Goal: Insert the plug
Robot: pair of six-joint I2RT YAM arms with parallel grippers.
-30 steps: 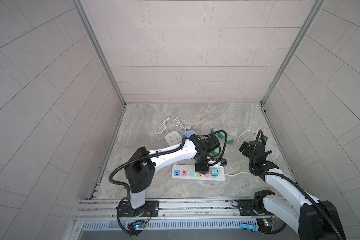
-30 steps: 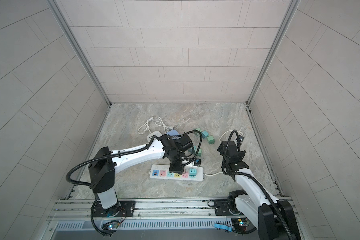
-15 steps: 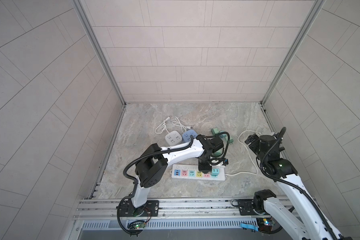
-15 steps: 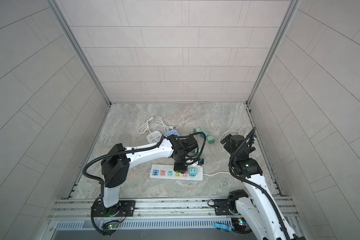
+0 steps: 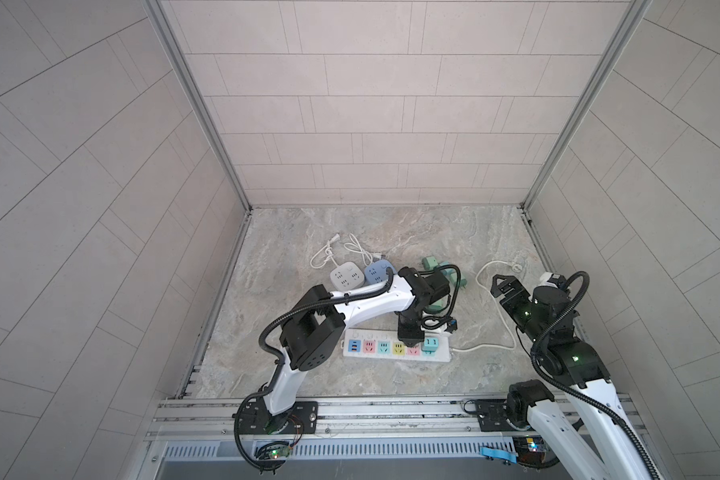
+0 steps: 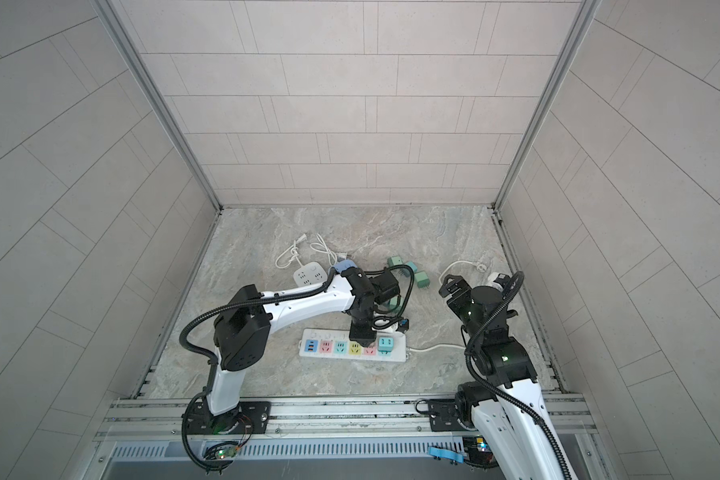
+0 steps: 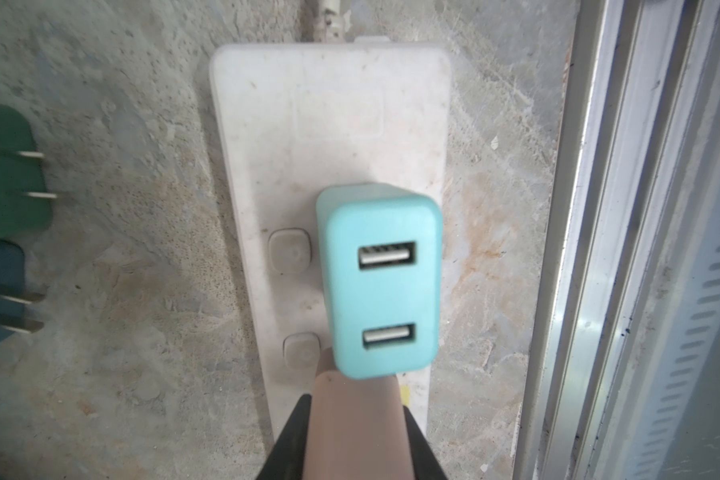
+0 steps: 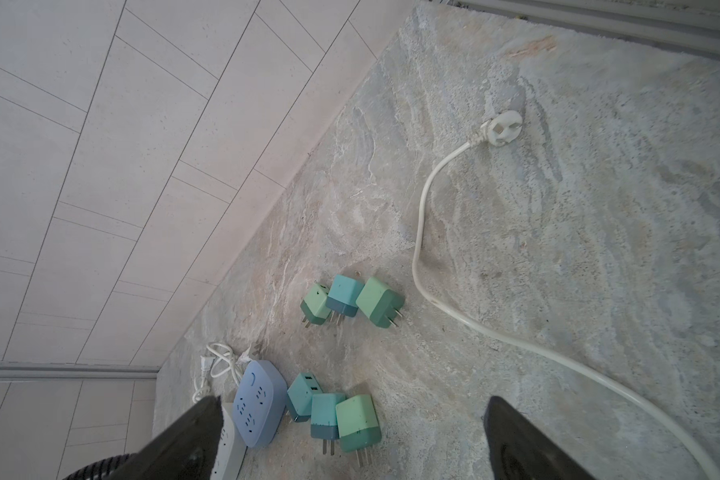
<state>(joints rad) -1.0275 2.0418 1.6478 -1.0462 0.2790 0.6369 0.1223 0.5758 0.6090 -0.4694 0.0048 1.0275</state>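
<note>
The plug [image 7: 350, 436], prongs hidden, is clamped by the downturned left claw [image 7: 356, 407] over the strip [image 7: 329, 124]; the raised right claw [image 8: 354, 401] is spread wide.

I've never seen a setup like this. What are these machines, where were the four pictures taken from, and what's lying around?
These are two robot arms, the left arm and the right arm, mounted at a stone-patterned table. Two pictures look down from overhead, nearly alike; the two close-ups come from a camera on each wrist. On the table lie a white power strip with a teal charger plugged in, loose green and teal plugs, two small socket blocks and white cables. The left fingers are shut on a pinkish-tan block, probably another plug though blurred, over the strip. The right fingers are open and empty.
</note>
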